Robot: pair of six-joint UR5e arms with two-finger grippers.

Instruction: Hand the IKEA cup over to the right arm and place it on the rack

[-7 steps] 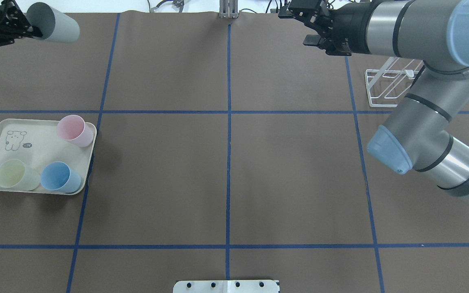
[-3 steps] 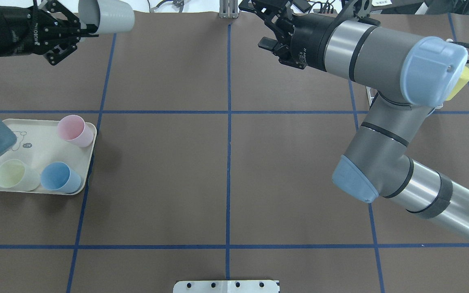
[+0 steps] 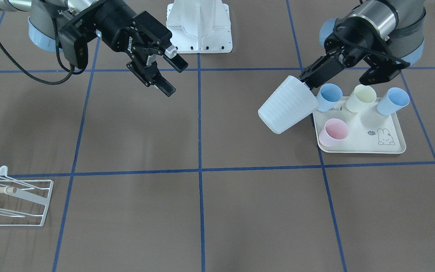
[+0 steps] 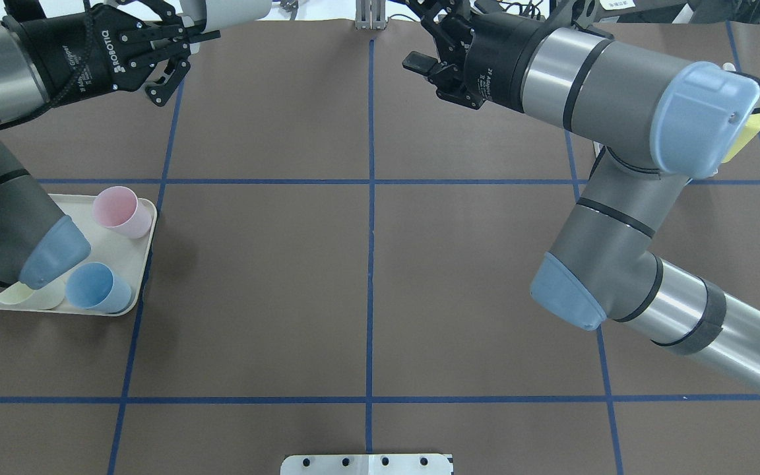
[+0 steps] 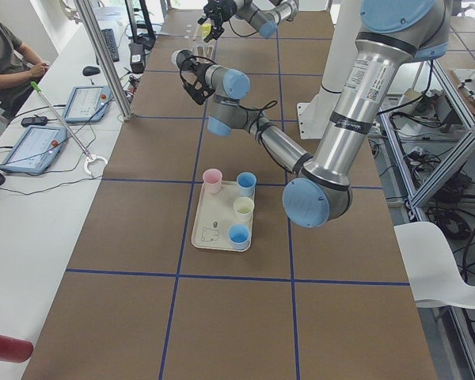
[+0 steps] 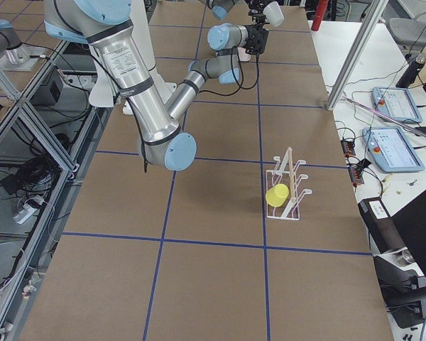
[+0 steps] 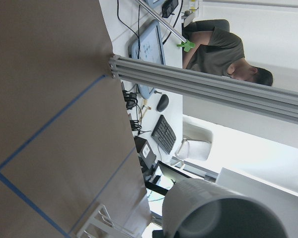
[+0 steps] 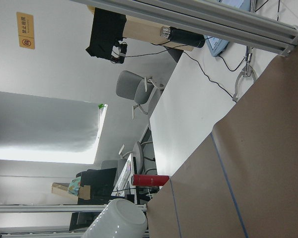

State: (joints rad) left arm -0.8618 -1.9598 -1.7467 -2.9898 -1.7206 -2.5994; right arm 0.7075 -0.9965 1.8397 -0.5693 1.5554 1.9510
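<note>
— Left gripper (image 3: 308,80)?
— Clamped on the cup (image 3: 286,110), right at its rim.
— How does the cup look?
— White, ribbed, held in the air on its side over the counter's (image 3: 202,211) left half, with its base pointing at the right gripper (image 3: 172,77).
— And that one?
— Jaws wide apart, empty, well apart from the cup. Both arms reach inward, facing each other. The rack (image 3: 17,202) stands by the edge opposite the robot, on the right side.

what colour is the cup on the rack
Yellow cup, best seen in the exterior right view.
</note>
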